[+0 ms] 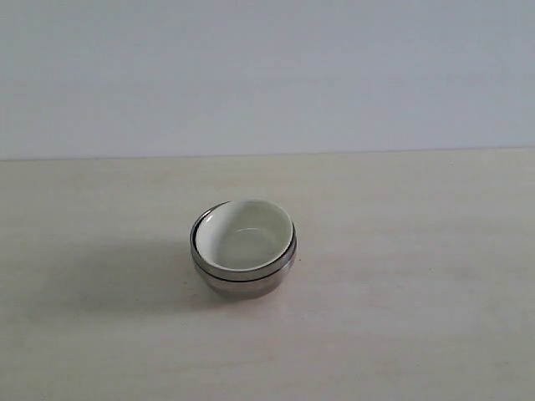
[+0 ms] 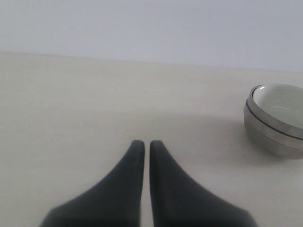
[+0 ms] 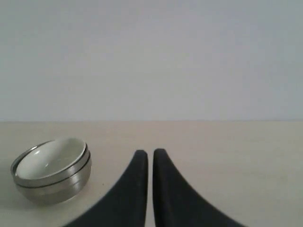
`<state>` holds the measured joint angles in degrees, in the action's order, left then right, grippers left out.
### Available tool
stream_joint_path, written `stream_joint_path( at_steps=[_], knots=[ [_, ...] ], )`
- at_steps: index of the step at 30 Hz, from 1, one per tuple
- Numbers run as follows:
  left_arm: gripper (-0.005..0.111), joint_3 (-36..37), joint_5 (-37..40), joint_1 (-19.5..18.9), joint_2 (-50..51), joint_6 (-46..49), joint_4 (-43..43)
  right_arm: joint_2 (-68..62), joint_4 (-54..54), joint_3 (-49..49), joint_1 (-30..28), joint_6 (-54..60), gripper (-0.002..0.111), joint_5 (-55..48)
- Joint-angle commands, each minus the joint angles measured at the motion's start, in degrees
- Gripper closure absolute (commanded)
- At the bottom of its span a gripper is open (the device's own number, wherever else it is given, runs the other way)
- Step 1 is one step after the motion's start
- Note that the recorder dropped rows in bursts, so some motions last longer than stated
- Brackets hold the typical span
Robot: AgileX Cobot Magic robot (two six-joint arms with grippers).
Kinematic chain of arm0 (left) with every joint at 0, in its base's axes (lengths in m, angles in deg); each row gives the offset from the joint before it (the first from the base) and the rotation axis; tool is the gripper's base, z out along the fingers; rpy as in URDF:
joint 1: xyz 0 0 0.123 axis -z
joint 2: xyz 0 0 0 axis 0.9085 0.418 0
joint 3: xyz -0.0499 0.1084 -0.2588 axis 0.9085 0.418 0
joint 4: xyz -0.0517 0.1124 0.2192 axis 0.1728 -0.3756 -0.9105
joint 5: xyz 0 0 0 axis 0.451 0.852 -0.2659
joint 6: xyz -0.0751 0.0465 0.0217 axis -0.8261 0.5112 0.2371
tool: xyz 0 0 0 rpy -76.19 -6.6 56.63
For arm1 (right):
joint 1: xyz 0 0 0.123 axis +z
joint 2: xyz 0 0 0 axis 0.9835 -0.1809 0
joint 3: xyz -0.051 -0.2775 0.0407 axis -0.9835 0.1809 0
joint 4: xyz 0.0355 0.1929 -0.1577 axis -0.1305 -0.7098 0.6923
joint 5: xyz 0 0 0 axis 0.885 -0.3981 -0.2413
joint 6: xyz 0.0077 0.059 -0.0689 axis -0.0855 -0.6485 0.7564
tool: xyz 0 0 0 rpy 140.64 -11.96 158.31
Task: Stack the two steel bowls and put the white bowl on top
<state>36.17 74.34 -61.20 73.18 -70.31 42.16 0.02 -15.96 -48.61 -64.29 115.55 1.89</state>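
The two steel bowls sit nested, one inside the other, forming a single shiny stack on the pale desk. The white bowl rests inside the upper one, and its rim seems slightly tilted rather than level. My left end effector is well apart from the stack on one side. Its fingers are drawn together with only a thin slit between them, and it holds nothing. My right end effector is on the stack's other side, likewise closed and empty. I judge the stacking done. The next move likely calls only for holding both arms clear of the stack.
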Motion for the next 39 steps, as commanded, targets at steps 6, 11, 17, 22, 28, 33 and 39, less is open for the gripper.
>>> stream_joint_path(
  at_steps=[6,11,17,22,28,33,39],
  knots=[
    [0.103,0.2,-0.2,-0.1,-0.2,0.0,-0.1,0.4,2.4,0.2,-0.4,2.1,0.108,-15.1],
    [0.103,0.2,-0.2,-0.1,-0.2,0.0,-0.1,0.4,13.6,0.2,-0.4,-5.7,0.108,-17.9],
    [0.103,0.2,-0.2,-0.1,-0.2,0.0,-0.1,0.4,38.2,0.2,-0.4,-37.6,0.108,-15.7],
    [0.103,0.2,-0.2,-0.1,-0.2,0.0,-0.1,0.4,42.7,0.2,-0.4,-39.8,0.108,-16.1],
    [0.103,0.2,-0.2,-0.1,-0.2,0.0,-0.1,0.4,42.7,0.2,-0.4,-39.8,0.108,-16.1],
    [0.103,0.2,-0.2,-0.1,-0.2,0.0,-0.1,0.4,42.7,0.2,-0.4,-39.8,0.108,-16.1],
    [0.103,0.2,-0.2,-0.1,-0.2,0.0,-0.1,0.4,42.7,0.2,-2.5,-39.5,0.108,-16.3]
  ],
)
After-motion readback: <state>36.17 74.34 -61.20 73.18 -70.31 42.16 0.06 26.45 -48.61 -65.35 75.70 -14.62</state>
